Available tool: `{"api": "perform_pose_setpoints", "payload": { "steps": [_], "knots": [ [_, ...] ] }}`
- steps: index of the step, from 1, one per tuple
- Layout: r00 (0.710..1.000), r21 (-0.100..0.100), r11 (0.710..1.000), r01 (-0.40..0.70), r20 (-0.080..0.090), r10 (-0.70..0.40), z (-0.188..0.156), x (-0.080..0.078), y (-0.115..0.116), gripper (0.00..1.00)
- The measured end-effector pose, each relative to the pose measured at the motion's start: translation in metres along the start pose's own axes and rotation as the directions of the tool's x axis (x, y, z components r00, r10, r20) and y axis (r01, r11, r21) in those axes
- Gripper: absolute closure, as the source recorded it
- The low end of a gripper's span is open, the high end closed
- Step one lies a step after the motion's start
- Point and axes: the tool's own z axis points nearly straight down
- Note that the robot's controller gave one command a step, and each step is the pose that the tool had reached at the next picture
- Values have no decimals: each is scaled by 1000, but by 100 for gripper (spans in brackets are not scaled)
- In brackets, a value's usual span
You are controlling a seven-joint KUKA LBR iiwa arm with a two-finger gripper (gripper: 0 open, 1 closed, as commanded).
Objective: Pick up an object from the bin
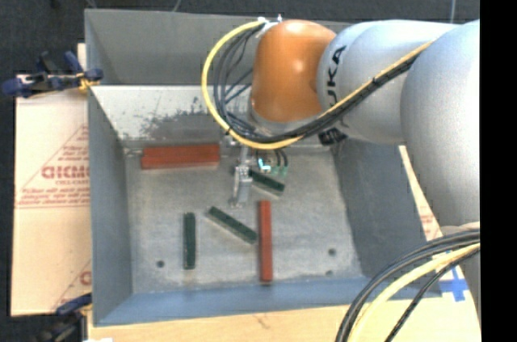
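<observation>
1. A reddish-brown block (179,157) is lying flat on the bin floor, well to the view's left of the gripper (244,187) and slightly farther back, near the rear wall.
2. A dark green bar (189,240) is resting upright in the view, left of the gripper and nearer the front wall, apart from everything else.
3. A second dark green bar (232,224) is lying tilted just in front of the gripper, its right end sitting close to the red stick.
4. The gripper is hanging under the arm's orange cover (292,69), low over the middle of the grey bin (109,171). Whether it is released or clenched: cannot tell.
5. A short dark green bar (269,183) is sitting right against the gripper's right side in the view, tilted; grasped or merely beside it, cannot tell.
6. A long red stick (264,242) is lying lengthwise just right of and in front of the gripper, running toward the front wall.
</observation>
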Motion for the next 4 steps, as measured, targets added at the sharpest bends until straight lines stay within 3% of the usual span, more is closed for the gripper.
{"api": "perform_pose_setpoints", "payload": {
  "steps": [1, 2, 3, 4],
  "knots": [
    [1000, -1, 1000, -2, 8, 2, -5, -2, 0, 0],
    [997, -1, 997, -76, 9, 76, 60, 46, 1, 0],
    [996, -5, 996, -91, 22, 91, 87, 60, 2, 0],
    [966, -3, 966, -258, 8, 258, 73, 76, -10, 0]
  ]
}}
